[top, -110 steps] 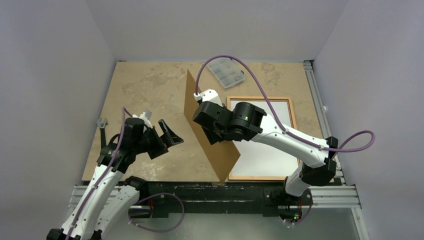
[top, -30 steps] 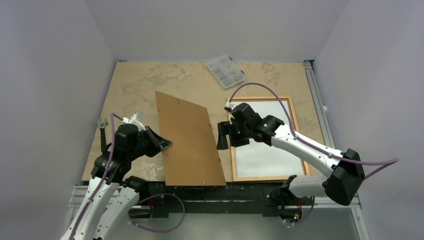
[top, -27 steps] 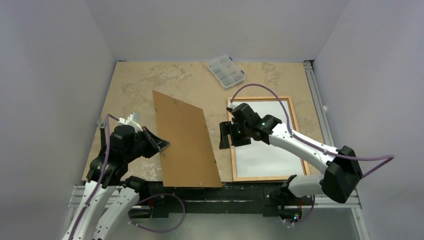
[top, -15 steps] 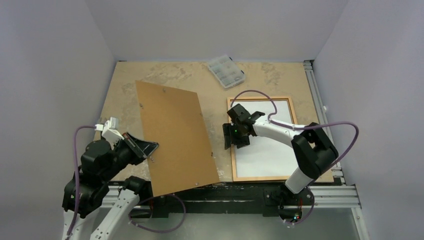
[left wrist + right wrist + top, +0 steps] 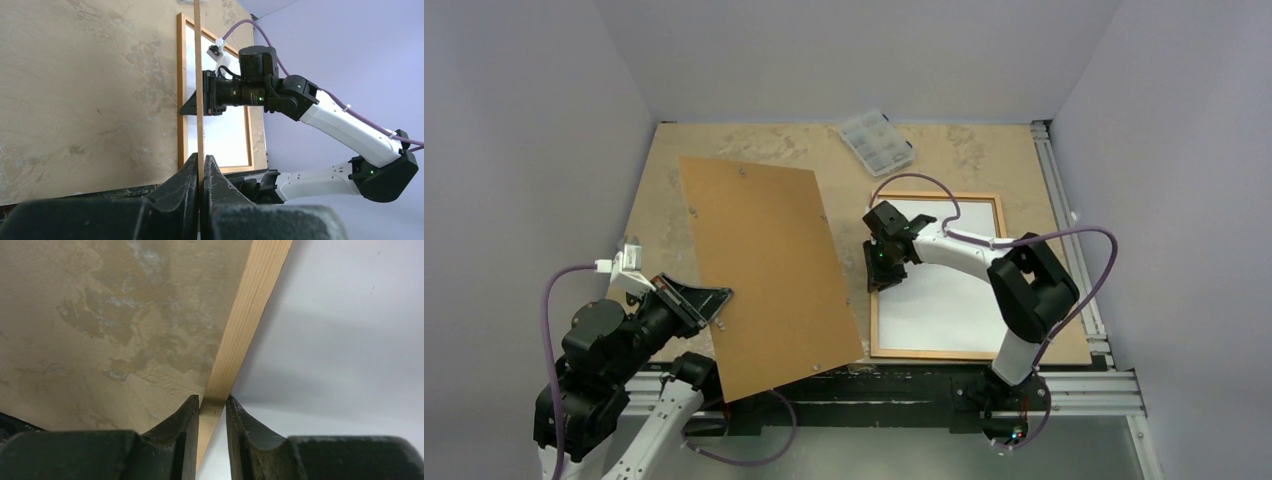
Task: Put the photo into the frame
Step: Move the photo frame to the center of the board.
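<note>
The frame [image 5: 944, 353] lies flat on the right side of your table [image 5: 664, 190], a white sheet [image 5: 944, 290] filling it. Your right gripper [image 5: 212, 402] pinches the frame's left rail, fingers a narrow gap apart. Your left gripper [image 5: 201, 162], fingers nearly closed, clamps the brown board [image 5: 764, 270] by its left edge, raised over the table's left half.

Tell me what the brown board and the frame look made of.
The board looks like thin hardboard or fibreboard: uniform matte brown, no grain, very thin on edge. The frame looks like pale wood, satin at most: fine straight grain runs along the rail.
</note>
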### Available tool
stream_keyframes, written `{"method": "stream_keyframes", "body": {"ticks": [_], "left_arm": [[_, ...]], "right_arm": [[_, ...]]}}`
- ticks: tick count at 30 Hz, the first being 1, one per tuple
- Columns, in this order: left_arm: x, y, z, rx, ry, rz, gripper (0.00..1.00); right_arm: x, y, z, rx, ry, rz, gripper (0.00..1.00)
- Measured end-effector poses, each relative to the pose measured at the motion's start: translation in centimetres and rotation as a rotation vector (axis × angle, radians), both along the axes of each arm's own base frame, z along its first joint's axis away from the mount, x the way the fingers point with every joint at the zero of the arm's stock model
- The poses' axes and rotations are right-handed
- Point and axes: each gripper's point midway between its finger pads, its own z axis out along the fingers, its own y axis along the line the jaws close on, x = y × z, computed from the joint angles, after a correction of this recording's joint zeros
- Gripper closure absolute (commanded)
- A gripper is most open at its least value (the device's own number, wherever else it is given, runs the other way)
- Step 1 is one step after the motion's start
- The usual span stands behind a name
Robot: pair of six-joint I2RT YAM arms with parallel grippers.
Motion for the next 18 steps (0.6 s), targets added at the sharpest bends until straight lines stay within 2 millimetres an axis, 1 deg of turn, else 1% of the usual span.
{"method": "stream_keyframes", "body": {"ticks": [4, 7, 11, 15, 18], "left_arm": [[0.0, 0.1, -0.1, 0.001, 0.003, 0.005, 1.0], [-0.2, 0.2, -0.1, 0.004, 0.009, 0.011, 1.0], [-0.6, 0.6, 0.1, 0.006, 0.005, 0.021, 1.0], [-0.9, 0.8, 0.7, 0.004, -0.009, 0.028, 1.0], [-1.3, 1.0, 1.2, 0.003, -0.021, 0.029, 1.0]], "right_arm": [[0.0, 2.1, 0.0, 0.008, -0.005, 0.036, 0.82], [-0.5, 3.9, 0.0, 0.018, -0.009, 0.07, 0.82], [-1.5, 6.5, 0.1, 0.044, -0.011, 0.12, 0.74], [-1.9, 8.0, 0.5, 0.092, -0.01, 0.127, 0.48], [-1.9, 8.1, 1.5, 0.124, -0.022, 0.116, 0.38]]}}
